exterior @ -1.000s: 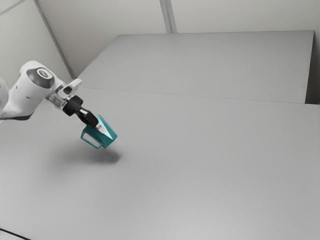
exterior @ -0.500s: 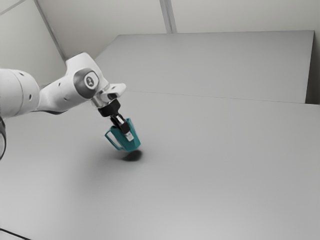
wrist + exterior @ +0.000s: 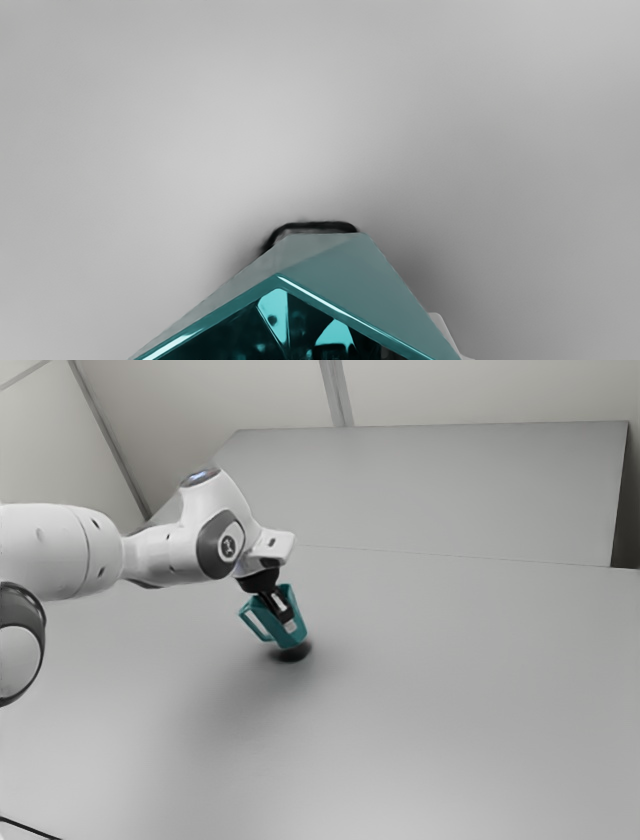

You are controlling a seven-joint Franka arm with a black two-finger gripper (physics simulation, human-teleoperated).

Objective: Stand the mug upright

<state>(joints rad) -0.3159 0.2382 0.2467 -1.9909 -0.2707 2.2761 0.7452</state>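
Note:
In the exterior view my gripper (image 3: 285,619) points down and is shut on the teal mug (image 3: 295,639), with a black finger along the mug's outer side. Opening upward, the mug leans a little, and its handle (image 3: 256,622) faces the exterior view's left. Its base is just over a dark shadow on the table; whether it touches cannot be told. In the wrist view the angular rim and hollow inside of the mug (image 3: 325,270) show, with my gripper (image 3: 414,345) at its wall. The far finger is mostly hidden by the mug.
The wide grey table (image 3: 430,690) stretches around the mug. Behind it stands a large grey panel-like surface (image 3: 420,490). A thin dark line crosses the exterior view's lower left corner.
My hand has carried the mug toward the exterior view's right and turned it from strongly tilted to nearer upright. Its shadow now lies closer beneath the base.

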